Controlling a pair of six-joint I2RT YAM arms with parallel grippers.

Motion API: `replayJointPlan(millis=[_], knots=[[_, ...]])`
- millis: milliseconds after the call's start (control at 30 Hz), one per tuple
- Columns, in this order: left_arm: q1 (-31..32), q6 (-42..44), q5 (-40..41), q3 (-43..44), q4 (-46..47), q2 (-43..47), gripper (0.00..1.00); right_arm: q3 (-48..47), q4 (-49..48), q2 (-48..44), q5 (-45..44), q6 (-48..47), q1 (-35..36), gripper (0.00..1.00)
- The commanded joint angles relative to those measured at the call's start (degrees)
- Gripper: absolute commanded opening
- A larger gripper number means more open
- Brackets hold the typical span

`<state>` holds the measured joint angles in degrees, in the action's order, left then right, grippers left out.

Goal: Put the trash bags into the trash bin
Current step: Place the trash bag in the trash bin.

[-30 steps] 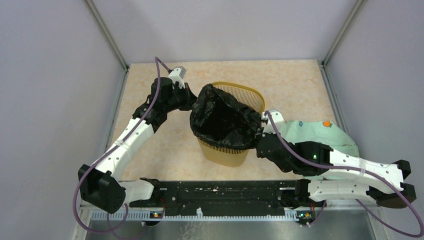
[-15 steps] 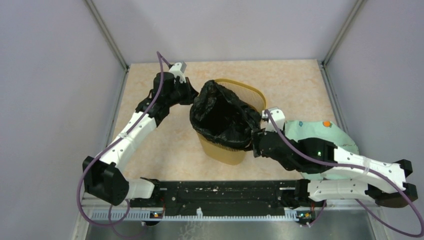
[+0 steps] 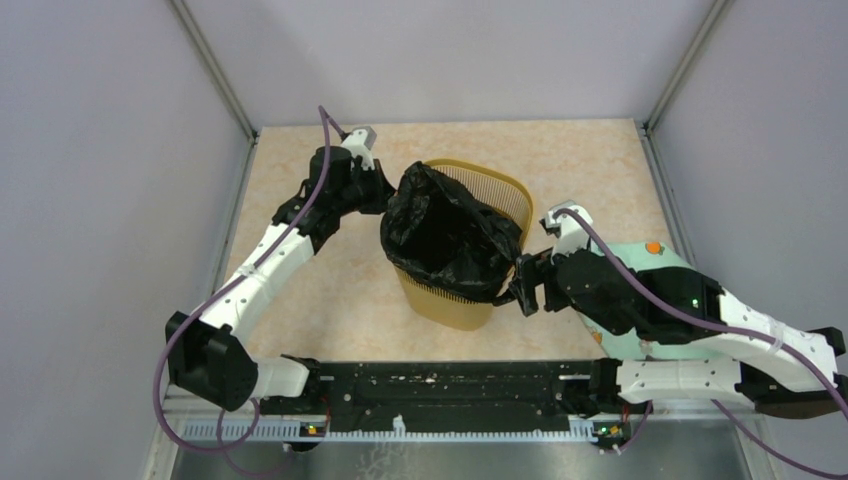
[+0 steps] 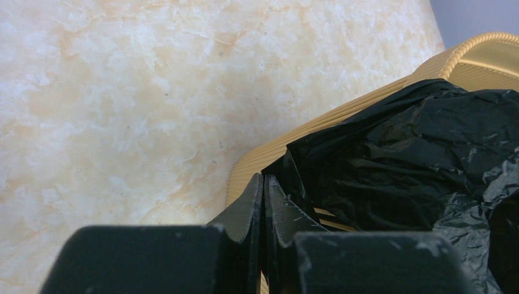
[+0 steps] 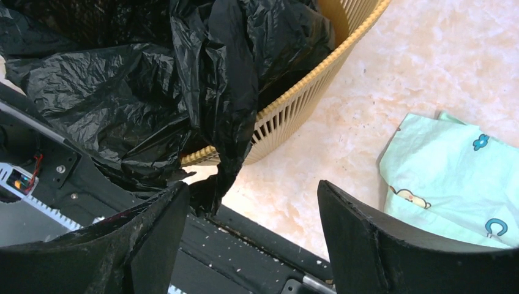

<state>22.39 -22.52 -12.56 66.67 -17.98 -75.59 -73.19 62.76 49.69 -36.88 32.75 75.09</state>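
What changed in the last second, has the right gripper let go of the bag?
Yes. The right gripper opened and released the right edge of the trash bag, and its arm drew back slightly to the right. The left gripper stayed shut on the bag's far-left edge. The trash bin did not move.

The only legible mark was a blue letter C (image 5: 497, 227), printed near the edge of the pale green cartoon-patterned cloth (image 5: 440, 165) in the right wrist view. Nothing else there could be read as writing.
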Motion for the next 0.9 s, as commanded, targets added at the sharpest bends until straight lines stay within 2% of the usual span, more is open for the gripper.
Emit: replayJointPlan(millis=[0, 133, 233, 467, 533, 600, 667, 867], knots=[[0.46, 0.90, -0.62, 1.35, 0.58, 0.33, 0.08, -3.96, 2.79, -0.69, -0.90, -0.93, -0.27, 0.77], [0.46, 0.90, -1.13, 1.36, 0.75, 0.44, 0.08, -8.16, -0.17, 0.80, 0.39, -4.55, -0.24, 0.73], [0.42, 0.83, -1.42, 1.39, 0.84, 0.38, 0.08, -13.78, -0.11, 4.65, -1.76, -9.05, -0.27, 0.68], [0.46, 0.73, -1.99, 1.43, 1.20, 0.29, 0.08, -23.14, -7.93, 14.96, -4.20, -24.86, -0.51, 0.63], [0.46, 0.65, -2.03, 1.57, 1.32, 0.36, 0.08, -25.55, -9.76, 18.61, 0.48, -28.28, -3.43, 0.60], [0.46, 0.55, -2.31, 1.70, 1.32, 0.35, 0.08, -27.69, -11.05, 22.43, 9.25, -29.55, -10.53, 0.53], [0.46, 0.47, -2.34, 1.86, 1.41, 0.37, 0.08, -29.42, -12.26, 25.18, 16.27, -30.38, -15.35, 0.50], [0.46, 0.25, -2.53, 2.12, 1.42, 0.33, 0.08, -36.35, -13.31, 32.83, 29.42, -29.37, -23.46, 0.47]])
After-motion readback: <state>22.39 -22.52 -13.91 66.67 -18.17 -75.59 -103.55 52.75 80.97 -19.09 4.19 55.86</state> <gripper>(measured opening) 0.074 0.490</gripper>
